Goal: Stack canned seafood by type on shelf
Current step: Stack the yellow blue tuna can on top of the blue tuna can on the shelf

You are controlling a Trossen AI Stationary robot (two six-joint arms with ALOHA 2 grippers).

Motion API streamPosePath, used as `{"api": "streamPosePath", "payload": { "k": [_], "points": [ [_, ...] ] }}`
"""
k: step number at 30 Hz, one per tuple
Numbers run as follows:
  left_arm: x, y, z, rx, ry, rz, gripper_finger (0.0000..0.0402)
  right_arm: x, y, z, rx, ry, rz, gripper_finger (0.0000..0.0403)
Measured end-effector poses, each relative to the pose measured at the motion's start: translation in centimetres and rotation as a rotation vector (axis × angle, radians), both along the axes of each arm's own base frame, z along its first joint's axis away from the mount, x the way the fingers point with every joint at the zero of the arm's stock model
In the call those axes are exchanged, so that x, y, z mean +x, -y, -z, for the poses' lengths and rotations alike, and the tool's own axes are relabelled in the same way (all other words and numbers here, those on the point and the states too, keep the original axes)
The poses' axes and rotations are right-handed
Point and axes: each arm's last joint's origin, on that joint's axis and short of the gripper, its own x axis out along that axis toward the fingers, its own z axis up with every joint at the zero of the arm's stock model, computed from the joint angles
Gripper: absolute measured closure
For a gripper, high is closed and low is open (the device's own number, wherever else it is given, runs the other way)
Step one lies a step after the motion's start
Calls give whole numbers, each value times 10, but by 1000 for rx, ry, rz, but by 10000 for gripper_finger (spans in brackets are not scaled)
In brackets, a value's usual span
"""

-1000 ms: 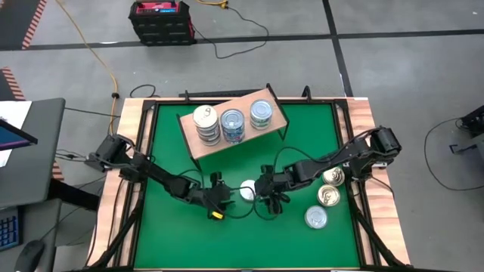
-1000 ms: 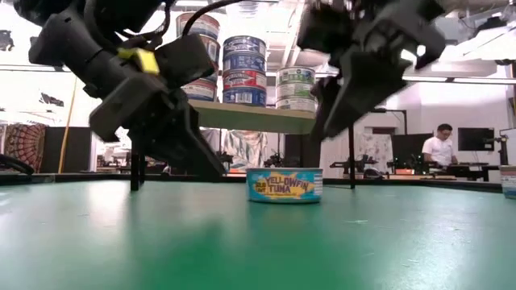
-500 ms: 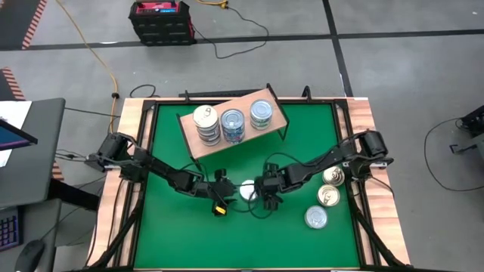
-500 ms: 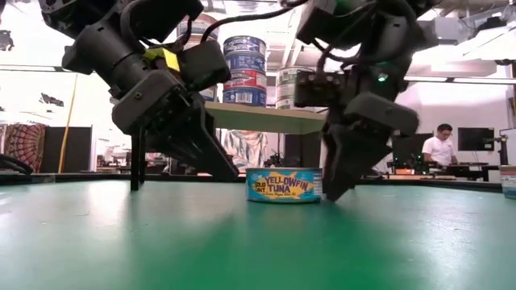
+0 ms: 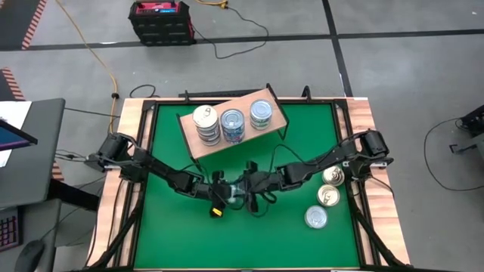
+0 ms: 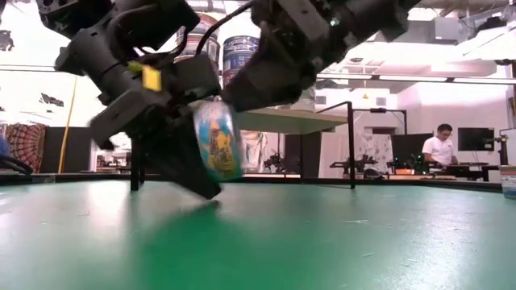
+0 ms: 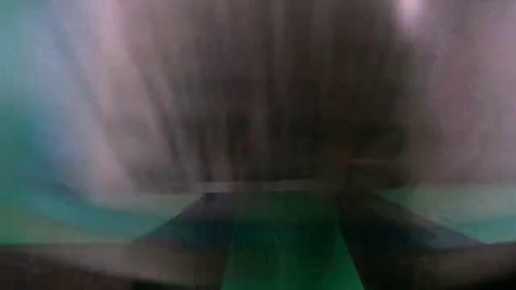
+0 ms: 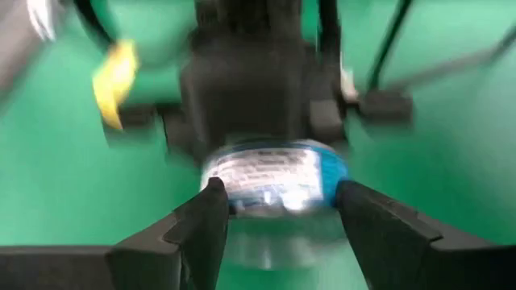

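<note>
Both arms meet at frame center in the high view, just below the shelf (image 5: 232, 123). The right claw (image 8: 278, 211) is clamped on a blue-labelled can (image 8: 274, 179), a finger on each side of it in the right wrist view. In the low view that can (image 6: 216, 149) is tipped on edge, off the green surface (image 6: 322, 242), center-left of frame, between the two claws. The left claw (image 6: 181, 165) sits right against the can from the left; can't tell its finger state, as the left wrist view is all blur.

The shelf stands at upper center of the surface (image 5: 162, 219) with three stacks of cans: cream-topped stack (image 5: 206, 123) left, blue stack (image 5: 233, 125) middle, teal stack (image 5: 261, 115) right. Three loose cans lie at the right edge: one (image 5: 333, 176), one (image 5: 327, 196), one (image 5: 316, 217) lowest. A person (image 6: 440, 150) sits far right in the room behind.
</note>
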Motion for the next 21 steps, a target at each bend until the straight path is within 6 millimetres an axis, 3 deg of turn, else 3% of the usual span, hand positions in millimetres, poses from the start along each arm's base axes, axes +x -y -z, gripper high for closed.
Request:
{"api": "streamPosePath", "payload": {
  "k": [15, 21],
  "points": [
    [-4, 0, 0, -32, -52, -11, 196, 2, 7, 20, -5, -73, 11, 143],
    [-7, -1, -19, -25, -1, 4, 196, -3, 7, 24, 16, -133, 38, 143]
  ]
}}
